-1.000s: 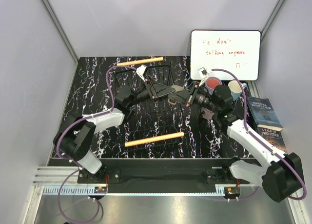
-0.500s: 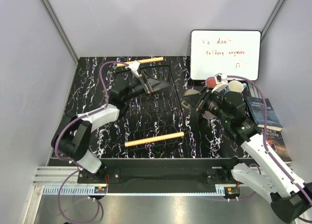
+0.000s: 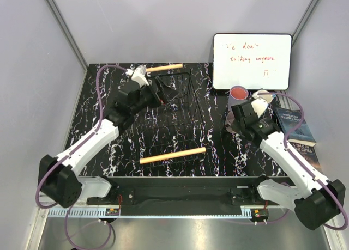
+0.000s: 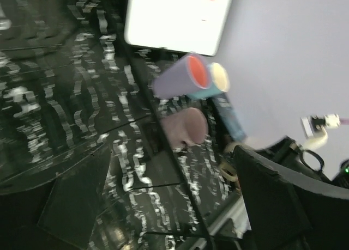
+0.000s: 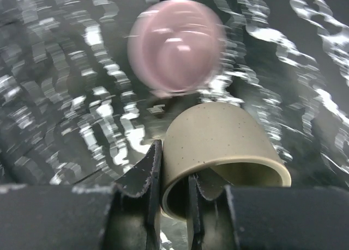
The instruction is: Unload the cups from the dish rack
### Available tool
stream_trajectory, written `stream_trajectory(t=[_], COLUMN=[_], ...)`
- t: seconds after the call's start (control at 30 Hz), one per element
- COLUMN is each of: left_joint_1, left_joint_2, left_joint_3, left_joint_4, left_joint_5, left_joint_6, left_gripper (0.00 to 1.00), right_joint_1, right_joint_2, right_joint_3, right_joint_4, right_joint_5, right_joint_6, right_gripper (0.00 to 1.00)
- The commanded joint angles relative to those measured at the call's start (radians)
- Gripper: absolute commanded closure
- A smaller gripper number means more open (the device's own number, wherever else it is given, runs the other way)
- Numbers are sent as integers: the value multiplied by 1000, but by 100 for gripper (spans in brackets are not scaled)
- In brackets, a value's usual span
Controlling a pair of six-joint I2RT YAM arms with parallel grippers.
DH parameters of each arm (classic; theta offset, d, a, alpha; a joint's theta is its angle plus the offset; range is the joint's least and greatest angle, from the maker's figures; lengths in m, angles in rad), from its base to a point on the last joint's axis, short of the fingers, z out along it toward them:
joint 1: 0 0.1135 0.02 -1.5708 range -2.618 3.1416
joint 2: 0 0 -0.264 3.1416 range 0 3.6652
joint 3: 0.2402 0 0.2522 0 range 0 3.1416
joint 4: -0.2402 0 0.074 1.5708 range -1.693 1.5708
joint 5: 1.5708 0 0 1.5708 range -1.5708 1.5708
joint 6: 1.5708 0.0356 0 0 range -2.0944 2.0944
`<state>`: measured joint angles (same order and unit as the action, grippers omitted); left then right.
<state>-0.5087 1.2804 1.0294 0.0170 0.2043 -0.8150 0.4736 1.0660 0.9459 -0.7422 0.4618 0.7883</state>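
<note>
The dish rack (image 3: pixel 175 115) is a black wire grid with a wooden bar at each end. My right gripper (image 5: pixel 174 180) is shut on the olive-grey mug (image 5: pixel 218 138), one finger inside its rim and one outside. It holds the mug low, just in front of the upright mauve-pink cup (image 5: pixel 175 46). In the top view the right gripper (image 3: pixel 235 123) is mostly hidden under its wrist. A lavender cup with a coral inside (image 3: pixel 238 93) and a light blue cup (image 3: pixel 264 97) stand by the whiteboard. My left gripper (image 3: pixel 162 92) is open and empty over the rack's far end.
The whiteboard (image 3: pixel 252 61) leans at the back right. Two books (image 3: pixel 297 129) lie at the right edge, beside the cups. Grey walls close in both sides. The left wrist view shows the same cups (image 4: pixel 182 80) beyond the rack wires.
The two grippers have parted from the middle. My left arm swung back and left over the rack's far end. My right gripper moved right with the mug and tipped down by the mauve cup.
</note>
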Motion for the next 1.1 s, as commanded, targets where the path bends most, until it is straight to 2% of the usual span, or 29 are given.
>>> stream_trajectory(t=[0.0,0.2,0.43,0.63,0.83,1.07], left_joint_1=[-1,-2,-5,-5,-7,-7], left_joint_2=[-76,-104,-75,-66,-58,-41], left_joint_3=[-43,-75,-48,-38,-38,-35], left_joint_4=[-186,-274,-348,-384,-399,-420], left_joint_5=[-181,-249,-275,-284,-286,-276], left_joint_6=[51,34,-15,-19,-23,-26], left_gripper=[1,1,1,1,1,1], right_joint_1=[-79,-229,-346,-398,-435,-510], right_joint_2=[-57,-110,27,219,307,422], right_joint_3=[-18,-10,-26,85,159,154], right_joint_4=[-78,-105,-88,-114,-111,-88], right_joint_5=[121,130,0,-87,-75,-83], right_joint_6=[141,94,115,164,178,164], right_gripper=[100,100,100,100,100,100])
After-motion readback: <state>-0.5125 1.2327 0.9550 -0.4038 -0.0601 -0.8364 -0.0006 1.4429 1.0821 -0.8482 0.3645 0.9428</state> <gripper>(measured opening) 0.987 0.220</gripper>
